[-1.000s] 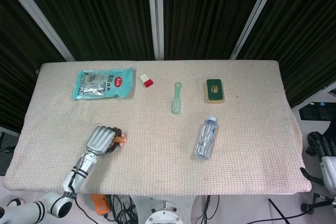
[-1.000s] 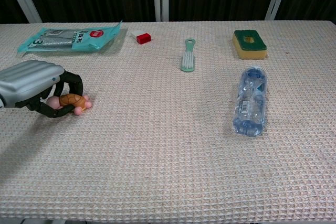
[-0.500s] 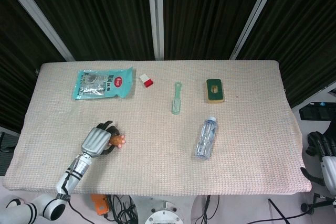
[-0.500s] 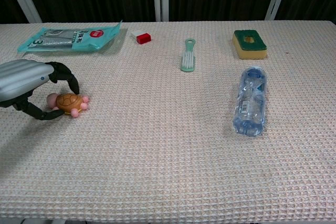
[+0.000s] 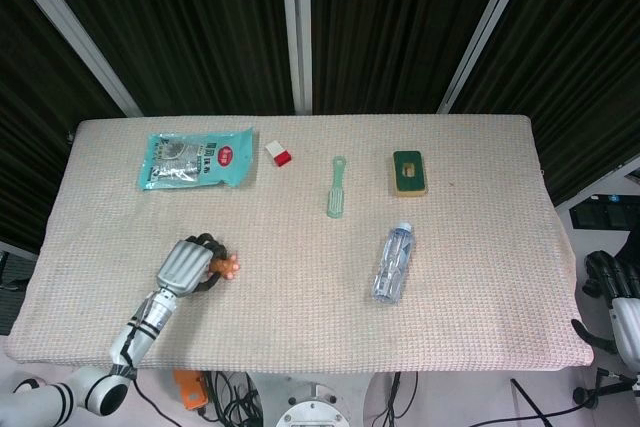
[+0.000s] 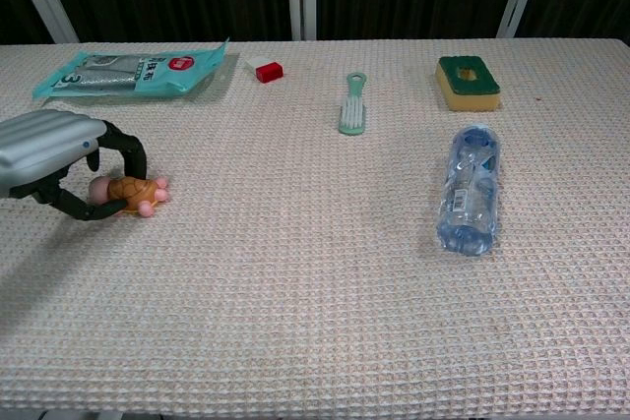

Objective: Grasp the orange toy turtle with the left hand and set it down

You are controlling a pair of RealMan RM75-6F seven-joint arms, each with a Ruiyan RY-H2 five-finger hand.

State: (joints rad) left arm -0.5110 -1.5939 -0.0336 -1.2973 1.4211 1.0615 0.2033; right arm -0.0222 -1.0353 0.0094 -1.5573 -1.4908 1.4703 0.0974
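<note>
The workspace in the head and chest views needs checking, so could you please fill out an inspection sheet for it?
Surface: table covered by a beige waffle-weave cloth.
Job's things: small orange toy turtle resting on the cloth, near left.
Clutter: teal plastic packet, red and white block, green brush, green and yellow sponge, clear plastic bottle lying on its side.
Hands: left hand curled around the turtle, fingertips touching it; a firm grip cannot be confirmed. Right hand hangs off the table's right edge, its state unclear.
Cables: black cables below the front edge.
Surroundings: dark curtains with pale bars.
</note>
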